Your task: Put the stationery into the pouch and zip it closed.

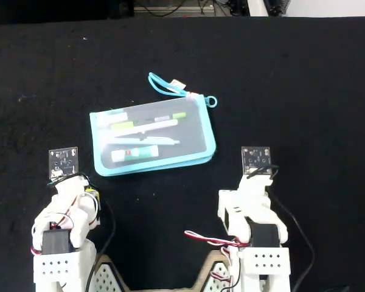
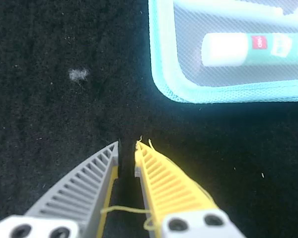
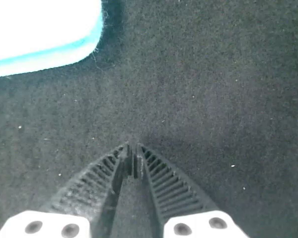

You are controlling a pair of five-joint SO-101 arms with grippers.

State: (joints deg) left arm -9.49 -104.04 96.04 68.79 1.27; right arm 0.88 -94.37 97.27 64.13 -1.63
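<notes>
A turquoise pouch (image 1: 152,135) with a clear mesh face lies flat in the middle of the black table, with pens and a glue stick (image 1: 134,153) inside it. Its zip pull and wrist strap (image 1: 170,87) sit at its far right corner. In the left wrist view the pouch's corner (image 2: 188,94) and the glue stick (image 2: 253,48) show ahead of my left gripper (image 2: 127,145), which is slightly open and empty. My right gripper (image 3: 132,147) is shut and empty, a short way from another corner of the pouch (image 3: 79,49). Both arms rest folded at the near edge.
The black cloth table (image 1: 292,91) stretches all round the pouch. A speck of lint (image 2: 78,74) lies on the cloth by the left gripper. Cables and equipment run along the far edge (image 1: 170,7).
</notes>
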